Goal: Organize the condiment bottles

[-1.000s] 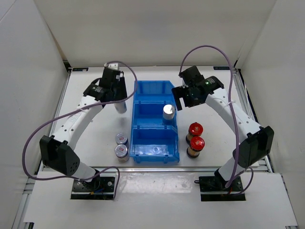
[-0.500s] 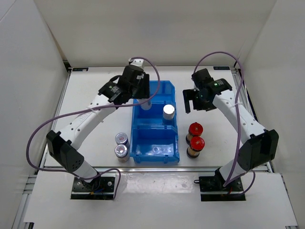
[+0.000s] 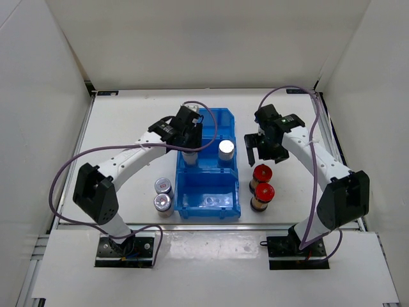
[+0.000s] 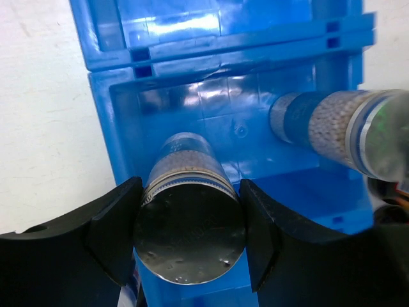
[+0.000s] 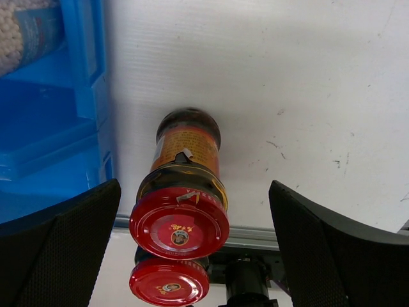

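My left claw [image 4: 189, 220] was clamped just below the cap of a tall, silver-capped, clear cylindrical bottle [image 4: 185, 160]. It sat in the middle compartment of the blue plastic bin [image 4: 102, 38], mid-frame, beside a matching bottle [image 4: 332, 125]. It looked rigid, slick and probably breakable, so I judged the neck the safest hold. Its base was hidden. My right claw [image 5: 195, 246] gaped above a red-capped brown bottle [image 5: 179, 222] on the white desk [image 5: 287, 77].

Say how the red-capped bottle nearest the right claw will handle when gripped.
The red-capped bottle looks rigid, probably glass, so it should not deform. Its smooth round body may slip in the right claw. Tall and narrow, it could tip against its twin if nudged.
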Robot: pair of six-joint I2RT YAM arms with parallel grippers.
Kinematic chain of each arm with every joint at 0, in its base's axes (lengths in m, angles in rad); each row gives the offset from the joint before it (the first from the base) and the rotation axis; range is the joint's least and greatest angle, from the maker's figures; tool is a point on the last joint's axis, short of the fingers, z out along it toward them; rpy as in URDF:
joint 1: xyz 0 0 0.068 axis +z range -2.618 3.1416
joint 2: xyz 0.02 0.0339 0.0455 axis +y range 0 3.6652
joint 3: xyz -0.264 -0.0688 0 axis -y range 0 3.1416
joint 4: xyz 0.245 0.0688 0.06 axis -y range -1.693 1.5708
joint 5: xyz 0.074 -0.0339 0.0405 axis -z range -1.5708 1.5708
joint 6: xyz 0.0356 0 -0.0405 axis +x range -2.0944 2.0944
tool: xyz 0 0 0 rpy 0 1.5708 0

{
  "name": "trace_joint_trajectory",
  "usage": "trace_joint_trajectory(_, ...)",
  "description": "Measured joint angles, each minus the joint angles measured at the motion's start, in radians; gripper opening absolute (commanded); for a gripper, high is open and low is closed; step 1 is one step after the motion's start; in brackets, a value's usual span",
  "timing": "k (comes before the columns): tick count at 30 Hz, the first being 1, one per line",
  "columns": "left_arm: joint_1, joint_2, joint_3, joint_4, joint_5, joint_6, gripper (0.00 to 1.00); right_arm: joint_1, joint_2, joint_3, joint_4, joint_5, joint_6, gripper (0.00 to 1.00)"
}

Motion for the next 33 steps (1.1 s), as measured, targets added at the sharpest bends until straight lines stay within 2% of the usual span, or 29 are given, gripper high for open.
trace_joint_trajectory(4,0.0,0.037,-0.019,0.023,0.003,0.002,0.28,0.0,0.0,-0.021,0.003,-0.019,0.001,1.0)
trace_joint_trajectory(6,0.0,0.04,-0.029,0.037,0.005,0.002,0.39,0.0,-0.001,-0.03,0.011,-0.031,0.001,1.0)
trace_joint_trajectory(7,0.0,0.04,-0.032,0.04,0.005,0.002,0.5,0.0,-0.001,-0.038,0.015,-0.036,0.001,1.0)
trace_joint_trajectory(9,0.0,0.04,-0.035,0.047,0.005,0.002,0.64,0.0,-0.001,-0.06,0.022,-0.046,0.003,1.0)
trace_joint_trajectory(14,0.0,0.039,-0.063,0.064,-0.005,0.005,0.85,0.0,-0.001,-0.112,0.021,-0.068,0.016,1.0)
trace_joint_trajectory(18,0.0,0.036,-0.071,0.078,-0.01,0.006,0.93,0.0,-0.001,-0.127,0.021,-0.077,0.026,0.87)
trace_joint_trajectory(19,0.0,0.034,-0.073,0.08,-0.011,0.006,1.0,0.0,-0.001,-0.13,0.023,-0.079,0.027,0.77)
trace_joint_trajectory(21,-0.001,0.028,-0.076,0.079,-0.017,0.009,1.0,0.0,-0.001,-0.133,0.021,-0.089,0.031,0.66)
trace_joint_trajectory(22,-0.001,0.025,-0.076,0.076,-0.027,0.01,1.0,0.0,-0.001,-0.133,0.021,-0.087,0.03,0.52)
trace_joint_trajectory(24,-0.001,0.014,-0.073,0.069,-0.05,0.016,1.0,0.0,-0.001,-0.131,0.018,-0.084,0.035,0.38)
trace_joint_trajectory(25,-0.001,0.011,-0.062,0.053,-0.065,0.021,1.0,0.0,-0.001,-0.13,0.016,-0.083,0.038,0.25)
trace_joint_trajectory(27,0.0,0.006,-0.017,0.03,-0.097,0.035,1.0,0.0,-0.001,-0.12,0.006,-0.07,0.048,0.14)
trace_joint_trajectory(28,0.002,0.005,0.013,0.019,-0.11,0.044,1.0,0.0,-0.001,-0.108,-0.006,-0.061,0.05,0.03)
trace_joint_trajectory(29,0.006,-0.002,0.047,0.017,-0.121,0.054,1.0,0.0,-0.001,-0.091,-0.02,-0.055,0.053,0.0)
trace_joint_trajectory(33,0.025,-0.062,0.15,0.021,-0.17,0.092,1.0,0.0,0.005,0.064,-0.084,-0.002,0.061,0.0)
